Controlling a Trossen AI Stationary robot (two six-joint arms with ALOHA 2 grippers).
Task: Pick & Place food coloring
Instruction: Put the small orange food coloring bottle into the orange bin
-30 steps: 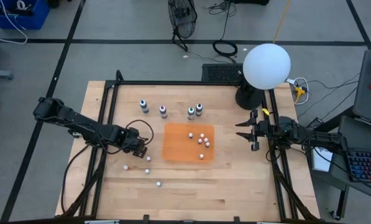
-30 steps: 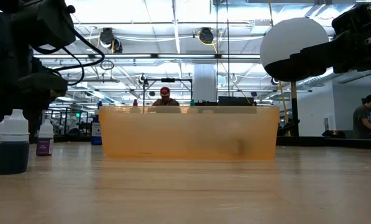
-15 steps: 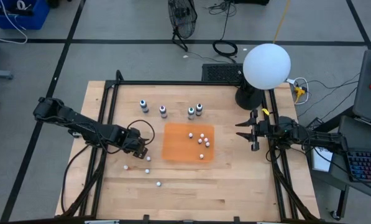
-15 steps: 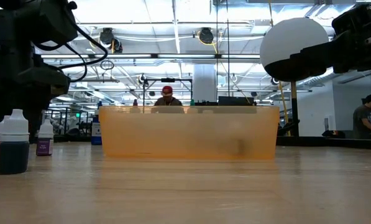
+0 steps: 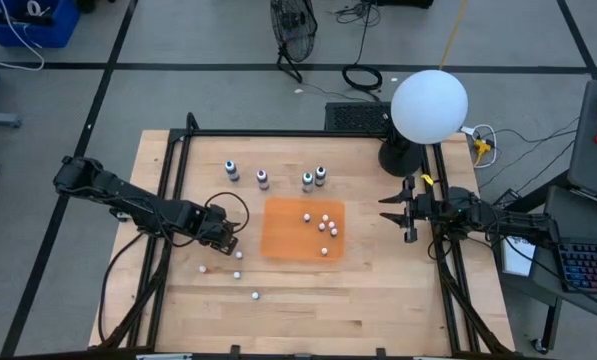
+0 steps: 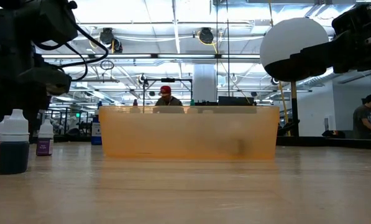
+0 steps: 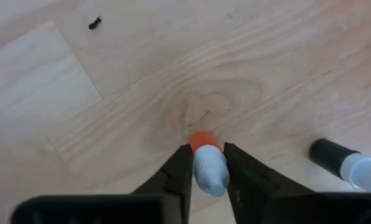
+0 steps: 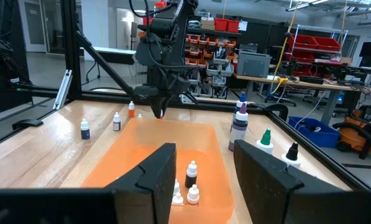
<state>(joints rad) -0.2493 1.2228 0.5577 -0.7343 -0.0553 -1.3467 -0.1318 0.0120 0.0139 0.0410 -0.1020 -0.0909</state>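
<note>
The left gripper (image 7: 205, 171) is clenching a small orange-bodied, white-capped food coloring bottle (image 7: 208, 163) between its fingers, low over the pale wooden table (image 5: 378, 300), just left of the shallow translucent orange tray (image 5: 283, 215). The bottle's long axis is running along the fingers, body end outward. The tray is lying nearest this arm. The right gripper (image 8: 201, 168) is waiting half-parted, empty, beyond the tray's right edge. An open workshop is showing behind.

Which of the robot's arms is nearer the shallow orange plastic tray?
Left. The left tool sits close beside the shallow orange plastic tray's left edge; the right tool hangs farther off, right of it.
</note>
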